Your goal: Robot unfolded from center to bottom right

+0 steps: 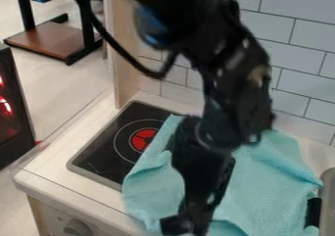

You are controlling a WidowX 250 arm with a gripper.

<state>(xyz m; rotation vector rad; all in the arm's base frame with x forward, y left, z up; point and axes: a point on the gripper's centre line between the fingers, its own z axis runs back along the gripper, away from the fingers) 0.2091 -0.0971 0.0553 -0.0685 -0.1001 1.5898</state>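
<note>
Camera view, and you've got the cloth (272,181) right in play: a teal sheet laid loosely over the middle of the worktop (52,167), opened out more than bunched, with soft folds running through it. Over on your picture's left, its edge overlaps the stove (98,154); on the other side it runs out to the sink (327,200), and low down it comes to the front edge of the worktop. Up top, it reaches toward the back edge, near the tiled wall (301,54).

Your claw (186,224) hangs over the cloth's lower part, close to that front edge, and whether it's spread, pressed together or pinching cloth, you cannot tell from here. The black arm (229,83) drops in from the top, hiding a broad strip of the teal, and a dark cable (114,44) loops beside it.

Out on the right, a small black piece (314,212) sits at the cloth's edge, beside the sink; what it is, you cannot tell. On the stove, there's the red burner mark (142,139), partly under the cloth. A knob (77,227) sits on the front below, a wooden post (124,49) rises at the back, and past the left edge there's a dark unit (11,117) glowing red.
</note>
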